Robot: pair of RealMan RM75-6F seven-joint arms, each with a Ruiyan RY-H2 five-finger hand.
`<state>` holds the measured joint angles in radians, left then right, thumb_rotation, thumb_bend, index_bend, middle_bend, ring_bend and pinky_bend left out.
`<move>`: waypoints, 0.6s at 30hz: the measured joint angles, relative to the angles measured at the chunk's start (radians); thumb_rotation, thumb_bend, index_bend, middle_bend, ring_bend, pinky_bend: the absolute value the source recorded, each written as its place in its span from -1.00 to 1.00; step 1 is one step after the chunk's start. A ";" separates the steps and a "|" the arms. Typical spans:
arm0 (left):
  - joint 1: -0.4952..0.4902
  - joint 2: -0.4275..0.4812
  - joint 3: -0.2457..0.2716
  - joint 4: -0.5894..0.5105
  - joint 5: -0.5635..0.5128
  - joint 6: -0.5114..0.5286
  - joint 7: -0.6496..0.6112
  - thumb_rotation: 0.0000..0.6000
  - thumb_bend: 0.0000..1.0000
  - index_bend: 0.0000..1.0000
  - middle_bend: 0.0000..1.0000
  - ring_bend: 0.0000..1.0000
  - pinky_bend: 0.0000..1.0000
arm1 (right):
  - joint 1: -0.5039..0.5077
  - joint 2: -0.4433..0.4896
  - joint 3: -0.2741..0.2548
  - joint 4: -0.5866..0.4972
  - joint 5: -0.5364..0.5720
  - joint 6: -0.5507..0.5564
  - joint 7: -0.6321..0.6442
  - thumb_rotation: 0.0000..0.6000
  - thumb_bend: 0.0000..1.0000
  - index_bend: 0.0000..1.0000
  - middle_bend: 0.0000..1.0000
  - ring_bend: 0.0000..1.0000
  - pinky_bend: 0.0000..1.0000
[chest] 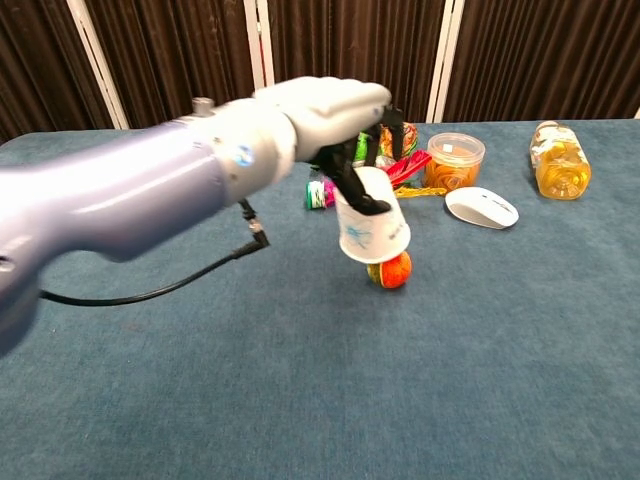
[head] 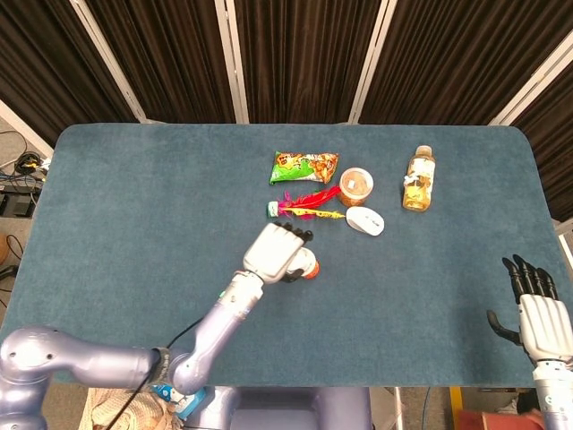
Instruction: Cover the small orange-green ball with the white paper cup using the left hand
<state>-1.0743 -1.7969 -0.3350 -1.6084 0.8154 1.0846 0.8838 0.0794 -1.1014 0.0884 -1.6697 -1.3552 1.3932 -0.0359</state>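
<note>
The small orange-green ball [chest: 392,270] lies on the blue desk [chest: 500,380] near its middle, only partly showing in the head view [head: 311,270] past the fingers; the white paper cup [chest: 371,229] hangs mouth-down and tilted just above the ball's left side, its rim at the top of the ball, so the ball is not yet covered; whether rim and ball touch I cannot tell; the left robot hand [chest: 335,110] grips the cup from above, dark fingers [chest: 352,170] wrapped around its upper wall. Beyond the ball lie a pink-and-yellow feather shuttlecock [head: 304,208], a green snack bag [head: 303,166], a clear tub with orange food inside, a white computer mouse [chest: 481,207] and a bottle of amber drink [chest: 557,158] on its side. The right robot hand [head: 535,305] sits well apart at the desk's near right corner, empty, fingers straight and spread.
</note>
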 measured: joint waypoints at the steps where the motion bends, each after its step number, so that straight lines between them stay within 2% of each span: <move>1: -0.009 -0.010 -0.002 0.011 -0.007 -0.003 0.002 1.00 -0.49 -0.39 -0.11 -0.26 -0.07 | 0.000 0.002 0.001 -0.001 0.001 -0.001 0.002 1.00 -0.31 -1.00 -1.00 -1.00 -0.95; 10: -0.070 -0.081 0.005 0.103 -0.050 -0.022 0.029 1.00 -0.49 -0.41 -0.13 -0.26 -0.07 | -0.001 0.005 0.001 -0.002 -0.004 0.002 0.013 1.00 -0.31 -1.00 -1.00 -1.00 -0.95; 13: -0.082 -0.099 0.008 0.129 -0.064 -0.022 0.034 1.00 -0.49 -0.47 -0.23 -0.30 -0.08 | -0.001 0.004 0.001 -0.002 -0.007 0.003 0.014 1.00 -0.30 -1.00 -1.00 -1.00 -0.95; 18: -0.098 -0.113 0.016 0.153 -0.093 -0.030 0.051 1.00 -0.58 -0.59 -0.48 -0.49 -0.36 | 0.000 0.005 0.003 -0.002 -0.004 0.002 0.017 1.00 -0.31 -1.00 -1.00 -1.00 -0.95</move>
<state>-1.1727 -1.9095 -0.3189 -1.4554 0.7222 1.0544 0.9351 0.0794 -1.0969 0.0913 -1.6717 -1.3596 1.3950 -0.0193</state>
